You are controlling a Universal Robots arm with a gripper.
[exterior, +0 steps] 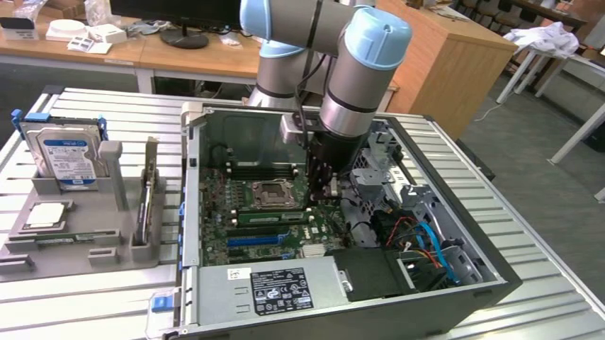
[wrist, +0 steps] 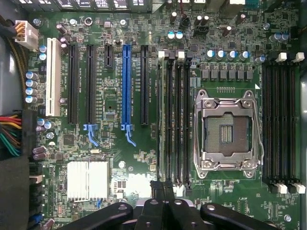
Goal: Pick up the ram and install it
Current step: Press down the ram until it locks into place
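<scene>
At the centre of the exterior view, the arm point(exterior: 364, 78) extends into the open computer case point(exterior: 472, 283). Its gripper point(exterior: 327, 190) is low over the motherboard point(exterior: 246, 241), just beside the processor socket point(exterior: 274, 191) on the exterior view's right. The ram point(exterior: 269, 214), a green stick, stands in a memory slot along the socket's lower side, with one end next to the gripper. At the exterior view's left, a grey tray point(exterior: 90, 227) carries a blue-labelled hard drive point(exterior: 64, 157) and a silver processor chip point(exterior: 45, 214).

In the wrist view, the gripper point(wrist: 163, 188) sits at the near end of the ram point(wrist: 163, 120). The ram is seen edge-on in the bank of slots between the socket point(wrist: 225, 132) and the blue expansion slot point(wrist: 126, 84), in the slot farthest from the socket. Whether the gripper is parted, closed or clamped on the stick cannot be told.
</scene>
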